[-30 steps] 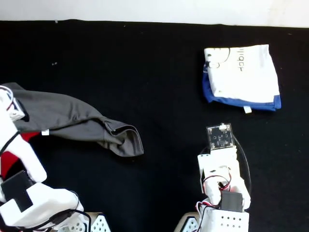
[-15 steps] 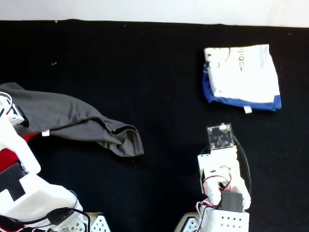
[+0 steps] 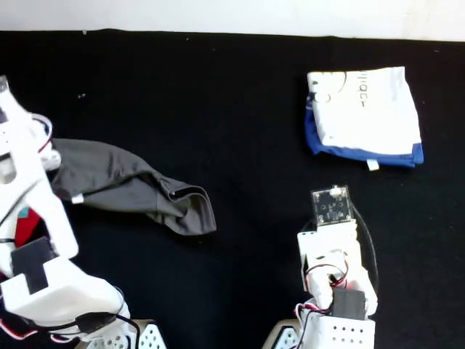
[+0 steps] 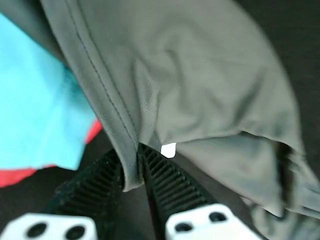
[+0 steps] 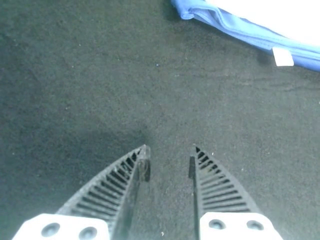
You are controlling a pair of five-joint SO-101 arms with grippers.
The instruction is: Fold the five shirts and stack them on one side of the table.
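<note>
Grey shirt (image 3: 123, 178) rumpled at the left of the bench (image 3: 218, 94), hem clenched in left end effector (image 4: 140, 150), likely to drag it flat for folding; turquoise shirt (image 4: 30, 100) beside it, waiting; folded white-over-blue stack (image 3: 363, 109) on the right side, pile begun; right end effector (image 5: 170, 157) released, idle over bare bench.

Black tbl cover (image 3: 218, 87) w/ white strip (image 3: 232, 14), maybe wall, behind

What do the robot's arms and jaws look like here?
The left arm and right arm are white plastic with black motor blocks and red and black cables. Their jaws are black, ribbed and tapered, on white bases with screw holes.
</note>
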